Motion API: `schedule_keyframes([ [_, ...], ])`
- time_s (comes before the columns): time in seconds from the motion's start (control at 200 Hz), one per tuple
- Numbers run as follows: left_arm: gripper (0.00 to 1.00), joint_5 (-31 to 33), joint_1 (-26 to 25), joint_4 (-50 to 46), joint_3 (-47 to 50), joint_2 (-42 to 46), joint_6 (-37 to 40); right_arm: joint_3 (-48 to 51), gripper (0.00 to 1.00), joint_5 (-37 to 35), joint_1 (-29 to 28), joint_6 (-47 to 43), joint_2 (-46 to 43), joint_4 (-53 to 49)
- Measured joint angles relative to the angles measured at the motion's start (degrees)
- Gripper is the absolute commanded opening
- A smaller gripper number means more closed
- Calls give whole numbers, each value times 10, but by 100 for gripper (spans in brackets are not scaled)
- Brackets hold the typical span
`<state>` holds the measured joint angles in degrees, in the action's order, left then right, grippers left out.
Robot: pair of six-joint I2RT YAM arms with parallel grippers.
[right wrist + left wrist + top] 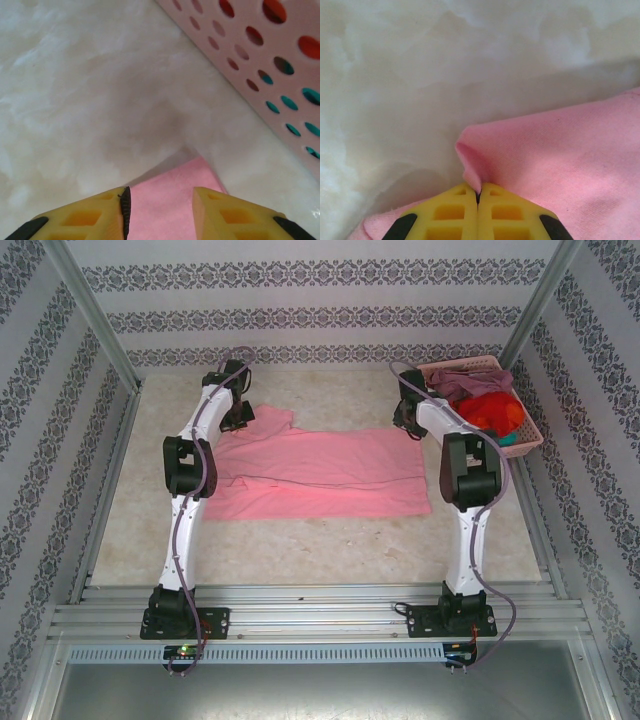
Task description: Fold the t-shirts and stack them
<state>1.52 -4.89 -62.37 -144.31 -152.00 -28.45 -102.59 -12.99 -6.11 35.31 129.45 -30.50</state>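
Note:
A light pink t-shirt [320, 475] lies spread flat across the middle of the table. My left gripper [238, 418] is at its far left corner and is shut on a pinched fold of the pink cloth [560, 150], with the yellow fingers [450, 215] pressed together. My right gripper [408, 425] is at the far right corner. Its jaws stand apart, and the shirt's pink corner [172, 187] lies between them, untouched by either pad. More t-shirts are heaped in the basket: one dusty mauve [470, 380], one orange-red [490, 410], one teal [512, 440].
The pink lattice-sided basket [530, 445] stands at the far right of the table, and its perforated wall [240, 35] is close to the right of my right gripper. Metal posts and patterned walls enclose the table. The arms' bases are bolted along the near rail.

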Motion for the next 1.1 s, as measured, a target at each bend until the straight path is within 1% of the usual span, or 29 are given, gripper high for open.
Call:
schedule_keyframes([
  [0.14,0,0,0,8,18,9,0,-50,36,-13,0,17,34,-36],
  [0.495,0,-3,0,19,34,16,2,-144,36,-13,0,38,100,-116],
  [0.61,0,-5,0,20,34,16,3,-171,28,-11,0,42,114,-141],
  [0.774,0,-9,0,25,40,20,4,-184,9,-9,4,50,120,-166],
  [0.819,0,-11,0,27,43,22,5,-184,0,-9,4,52,120,-170],
  [0.989,0,-13,0,37,60,31,7,-183,0,-11,4,55,118,-171],
  [1.099,0,-15,0,37,66,35,8,-151,0,-11,4,54,97,-156],
])
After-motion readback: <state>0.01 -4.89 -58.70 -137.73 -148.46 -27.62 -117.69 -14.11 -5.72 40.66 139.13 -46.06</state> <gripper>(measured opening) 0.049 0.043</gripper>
